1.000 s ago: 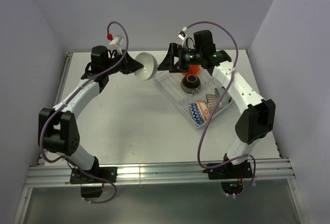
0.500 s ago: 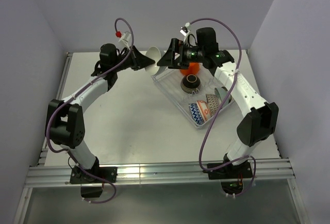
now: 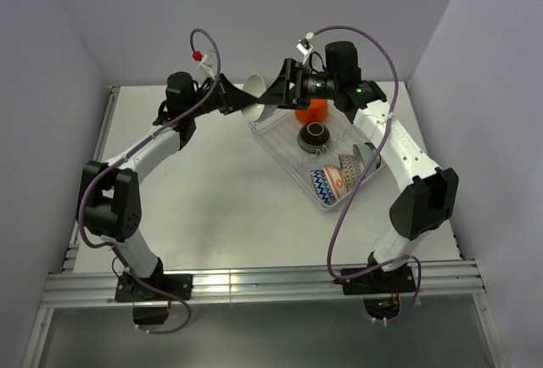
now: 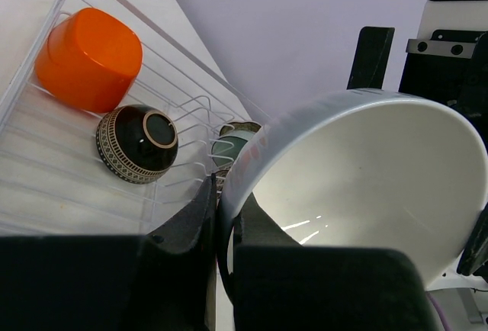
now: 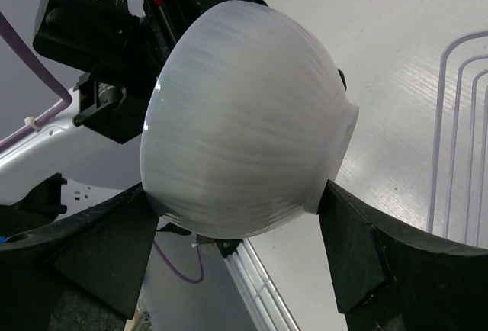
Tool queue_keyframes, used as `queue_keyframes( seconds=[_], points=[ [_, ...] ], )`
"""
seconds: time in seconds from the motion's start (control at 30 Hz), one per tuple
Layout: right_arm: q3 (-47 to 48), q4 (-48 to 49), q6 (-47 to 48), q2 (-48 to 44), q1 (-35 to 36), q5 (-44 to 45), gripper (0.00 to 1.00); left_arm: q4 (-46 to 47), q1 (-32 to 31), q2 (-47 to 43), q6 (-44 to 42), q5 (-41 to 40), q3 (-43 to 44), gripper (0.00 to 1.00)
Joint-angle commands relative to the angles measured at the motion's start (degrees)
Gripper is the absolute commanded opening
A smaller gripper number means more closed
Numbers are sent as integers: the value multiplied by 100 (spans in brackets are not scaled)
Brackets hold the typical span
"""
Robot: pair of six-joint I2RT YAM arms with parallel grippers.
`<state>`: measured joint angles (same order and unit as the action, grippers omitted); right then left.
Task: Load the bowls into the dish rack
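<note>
white bowl (image 3: 254, 94) is up in the air over the far side of the table (image 3: 212, 190), just left of the far-left corner of the dish rack (image 3: 287, 152), with a gripper on each side of it. left gripper (image 3: 236, 99) is pinched tight on the bowl's rim, one finger inside and one outside, clear in the left wrist view. bowl is tipped on its side, mouth facing the left gripper, foot and outer wall facing the right one. right gripper (image 3: 277, 94) has its fingers (image 5: 99, 247) spread wide, one on each side of the bowl's outer wall. they sit right at the bowl, but cannot tell if the pads actually press on it.

rack sits right of centre on the table, running diagonally from far-left to near-right. bowls visible in it:
- orange-red bowl (image 4: 88, 56) at the far end, bottom up, partly hidden under the right gripper in the top view.
- dark brown bowl (image 3: 313, 136) just nearer, bottom up with the foot showing.
- pale teal bowl (image 4: 231, 148), grey-brown patterned bowl (image 3: 349, 167) and blue zigzag bowl (image 3: 327, 183) close together at the near-right end, standing on edge between the tines.
</note>
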<state>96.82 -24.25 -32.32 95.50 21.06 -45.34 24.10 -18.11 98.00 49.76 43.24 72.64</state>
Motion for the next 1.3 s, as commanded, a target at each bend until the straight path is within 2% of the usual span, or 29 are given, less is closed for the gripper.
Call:
queue_keyframes(
  seconds=[0.0, 0.1, 0.13, 0.17, 0.2, 0.33, 0.47, 0.57, 1.03, 1.27],
  points=[
    [241, 324, -170, -5, -40, -168, 71, 553, -167, -193, 87, 158, 119, 0],
    [233, 316, -91, -40, -49, -168, 42, 482, -184, -184, 60, 114, 110, 3],
    [224, 324, -73, -41, -49, -185, 17, 430, -184, -176, 26, 105, 127, 6],
    [232, 316, -82, -32, -58, -194, 6, 377, -184, -176, -1, 88, 145, 14],
    [267, 272, -82, -23, -67, -194, 0, 359, -184, -158, -10, 79, 162, 16],
    [285, 245, -64, -58, -137, -36, 0, 157, -184, -70, -132, 70, 277, 26],
    [364, 210, -38, -50, -260, 122, 0, -27, -184, -17, -203, 88, 303, 41],
    [399, 184, -12, -23, -313, 184, 0, -107, -184, -8, -265, 61, 286, 48],
    [426, 254, -135, 39, -322, -45, 0, -89, -184, 106, -168, 17, 321, 53],
    [496, -44, 252, 38, -322, 332, 0, -273, -184, 115, -238, -105, 347, 63]
  ],
)
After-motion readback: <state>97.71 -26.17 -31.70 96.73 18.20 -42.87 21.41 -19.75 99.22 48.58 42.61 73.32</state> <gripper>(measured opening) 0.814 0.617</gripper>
